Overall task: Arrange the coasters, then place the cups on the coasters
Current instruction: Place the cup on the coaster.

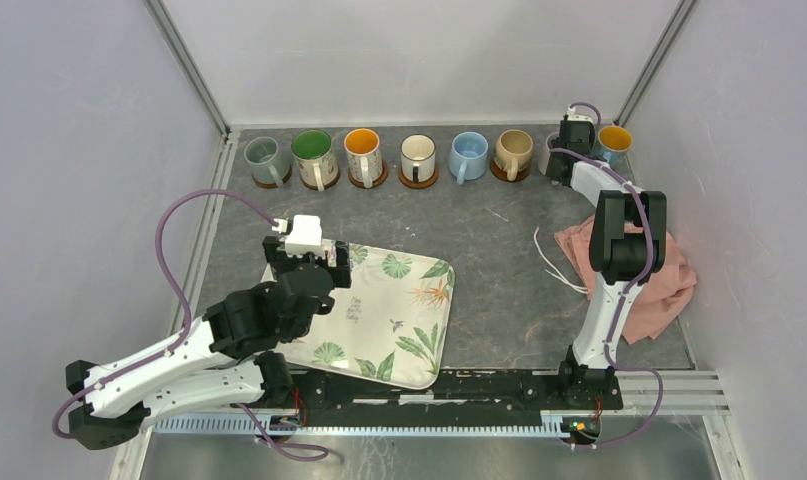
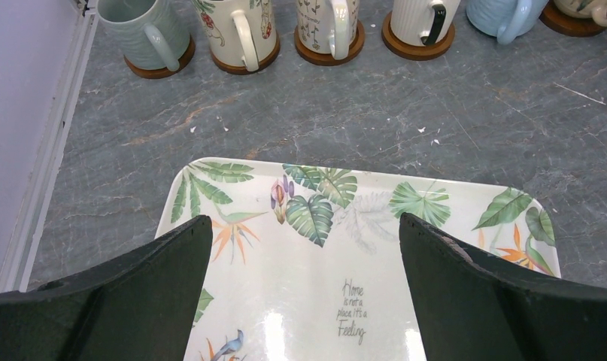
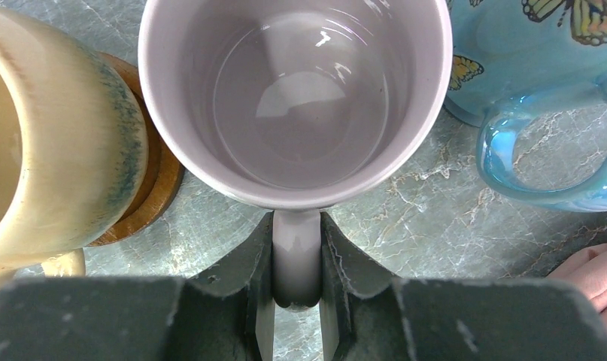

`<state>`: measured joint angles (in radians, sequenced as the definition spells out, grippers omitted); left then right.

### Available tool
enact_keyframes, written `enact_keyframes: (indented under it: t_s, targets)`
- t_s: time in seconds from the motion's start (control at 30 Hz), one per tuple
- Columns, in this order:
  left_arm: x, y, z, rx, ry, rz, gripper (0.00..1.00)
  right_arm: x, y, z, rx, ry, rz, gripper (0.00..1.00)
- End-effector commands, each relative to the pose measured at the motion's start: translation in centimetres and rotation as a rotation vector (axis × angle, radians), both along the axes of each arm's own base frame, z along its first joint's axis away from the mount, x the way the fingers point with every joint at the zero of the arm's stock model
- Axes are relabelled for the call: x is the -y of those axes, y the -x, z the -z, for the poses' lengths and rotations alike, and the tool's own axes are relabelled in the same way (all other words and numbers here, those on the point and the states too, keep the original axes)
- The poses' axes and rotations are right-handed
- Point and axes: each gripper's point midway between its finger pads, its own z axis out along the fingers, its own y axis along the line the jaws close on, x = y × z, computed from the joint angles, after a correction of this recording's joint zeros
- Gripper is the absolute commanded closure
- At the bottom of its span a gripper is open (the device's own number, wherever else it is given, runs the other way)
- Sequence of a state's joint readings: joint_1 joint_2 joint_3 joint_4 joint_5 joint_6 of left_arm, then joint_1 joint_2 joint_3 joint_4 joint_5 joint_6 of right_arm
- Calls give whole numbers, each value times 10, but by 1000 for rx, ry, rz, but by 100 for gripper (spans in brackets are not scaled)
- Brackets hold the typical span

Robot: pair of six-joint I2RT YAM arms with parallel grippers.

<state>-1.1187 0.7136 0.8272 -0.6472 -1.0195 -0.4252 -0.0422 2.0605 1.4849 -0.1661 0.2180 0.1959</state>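
Overhead and wrist views of a grey, stone-patterned counter walled on three sides, with a row of mugs standing along the far wall.

The right arm is reaching into the far right corner. Its right claw is clenching the handle of the pale pink mug, one finger pressing each side. Gripping by the handle appears to be keeping the fingers out of the narrow gaps between neighbouring mugs.

The pink mug is standing upright between the tan mug on its left and the blue butterfly mug on its right. The tan mug is sitting on a wooden coaster. Whether a coaster is lying under the pink mug cannot be told, because the mug's body is hiding its base.

Both neighbours are crowding the pink mug, leaving very little sideways room. The open counter is lying toward the robot. A crumpled pink cloth is lying near the claw on that side.

The left claw is hanging released, fingers spread wide, over the far edge of the leaf-print tray. It is well apart from the mugs, probably parked clear of the working arm. At the row's left end, the grey-green mug is sitting on a brown coaster.
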Motion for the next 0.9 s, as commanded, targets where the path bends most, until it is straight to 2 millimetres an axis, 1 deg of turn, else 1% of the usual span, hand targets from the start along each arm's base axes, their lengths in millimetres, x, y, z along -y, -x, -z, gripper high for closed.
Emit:
enact_keyframes:
  t_s: [0.0,0.3,0.47,0.63,0.87]
  targets:
    - [-3,-3,-6,30,-30,-13,0,8,-34,-61,215,14,24,100]
    - [-1,-3,-5,25,-34,-10,0,14,-31,-57,214,-3,32,100]
    - [0,-4,-4,23,-36,-10,0,11,-31,-53,210,-20,20,100]
    - [1,-4,-3,22,-38,-8,0,8,-32,-50,205,-33,4,97]
    - [1,-4,-3,22,-38,-8,0,8,-34,-47,197,-29,-1,96]
